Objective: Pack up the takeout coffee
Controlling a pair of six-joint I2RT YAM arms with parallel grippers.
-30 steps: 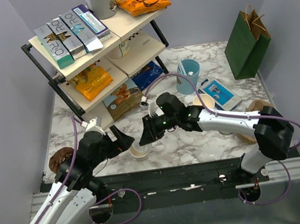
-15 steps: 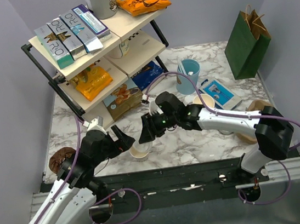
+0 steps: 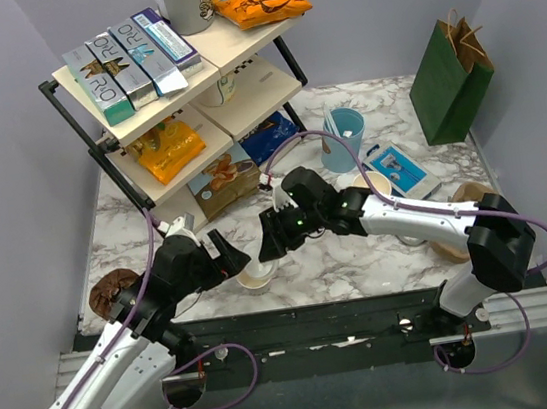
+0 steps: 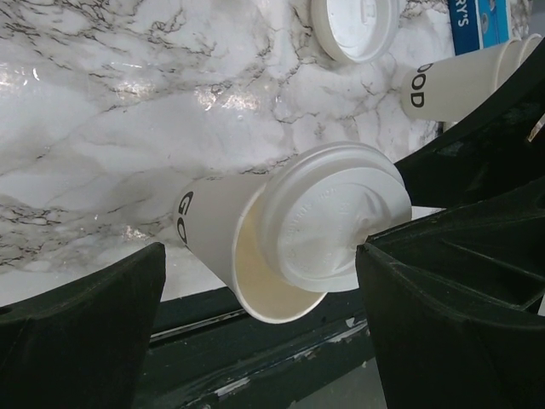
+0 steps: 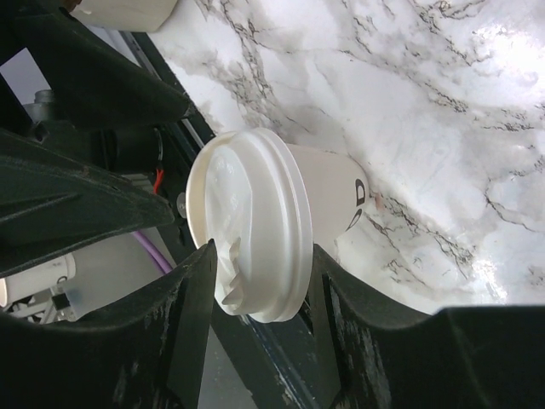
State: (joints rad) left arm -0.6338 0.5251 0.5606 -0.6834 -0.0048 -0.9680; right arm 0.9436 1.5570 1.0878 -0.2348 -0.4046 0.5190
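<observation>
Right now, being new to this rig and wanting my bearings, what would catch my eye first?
At the near edge of the table, the right gripper is partly open around a white lid sitting askew on the cream cup, whose mouth partly shows, while the left gripper stands open around the cup. A snack shelf stands back left, a green paper bag back right.

On table, near edge, cup, lid tilted on rim (half off)
</observation>
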